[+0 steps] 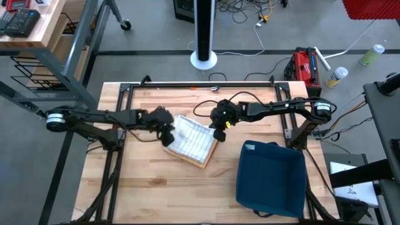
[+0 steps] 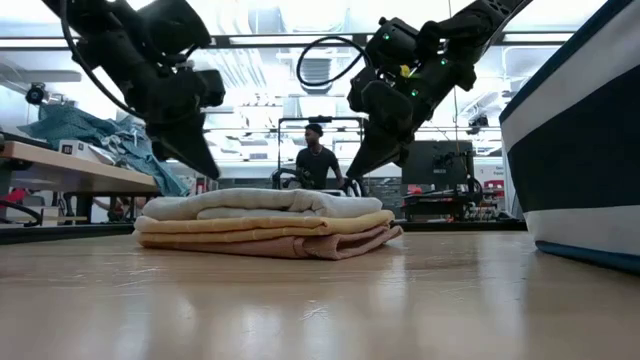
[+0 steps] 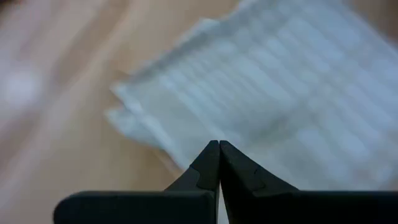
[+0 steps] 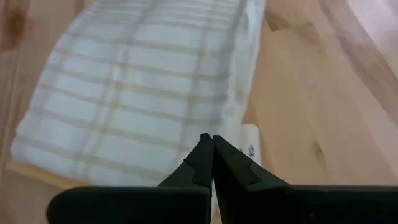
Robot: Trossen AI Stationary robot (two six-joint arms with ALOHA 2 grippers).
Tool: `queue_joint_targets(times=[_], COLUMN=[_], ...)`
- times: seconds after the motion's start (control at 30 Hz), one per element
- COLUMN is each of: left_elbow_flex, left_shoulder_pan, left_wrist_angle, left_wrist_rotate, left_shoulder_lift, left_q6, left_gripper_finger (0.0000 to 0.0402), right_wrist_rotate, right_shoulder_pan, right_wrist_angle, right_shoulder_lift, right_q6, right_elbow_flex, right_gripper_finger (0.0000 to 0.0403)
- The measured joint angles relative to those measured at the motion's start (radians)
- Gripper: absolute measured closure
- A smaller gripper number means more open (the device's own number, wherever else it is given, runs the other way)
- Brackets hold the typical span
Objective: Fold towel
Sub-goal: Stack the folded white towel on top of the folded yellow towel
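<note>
Folded towel lies finished on the counter between both pressed-together, empty jaws; next, probably, arms retreat.

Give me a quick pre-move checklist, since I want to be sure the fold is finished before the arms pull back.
1. Towel folded into a compact stack on the table: ok.
2. Left gripper shut and empty, just above the towel's left edge: ok.
3. Right gripper shut and empty, above the right edge: ok.
4. Layer edges aligned: not ok, the tan layers stick out under the white one.
5. Blue bin clear of the towel: ok.
</note>
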Motion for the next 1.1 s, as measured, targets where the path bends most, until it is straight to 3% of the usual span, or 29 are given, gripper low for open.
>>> queue_joint_targets(times=[0.23,0.63,0.87,1.1], left_elbow_flex=[-0.071,-0.077,-0.138,-0.130], left_shoulder_pan=[-0.150,-0.445,-0.474,-0.472], left_wrist_angle=[0.145,0.072,0.083,0.104], left_wrist_rotate=[0.022,0.022,-0.061,-0.141], left_shoulder_lift=[-0.003,0.008,0.110,0.244], left_q6=[-0.168,-0.493,-0.622,-0.609], left_gripper_finger=[0.0401,0.0402,0.0402,0.0401], right_wrist_rotate=[0.013,0.029,0.015,-0.033], right_shoulder_pan=[-0.039,-0.058,-0.055,-0.028], right_wrist_angle=[0.003,-0.001,-0.004,-0.004], right_shoulder_lift=[0.006,0.100,0.153,0.156], right_q6=[0.011,0.037,0.057,0.089], right_elbow_flex=[0.001,-0.002,-0.002,-0.003], right_gripper_finger=[0.0403,0.0403,0.0403,0.0403])
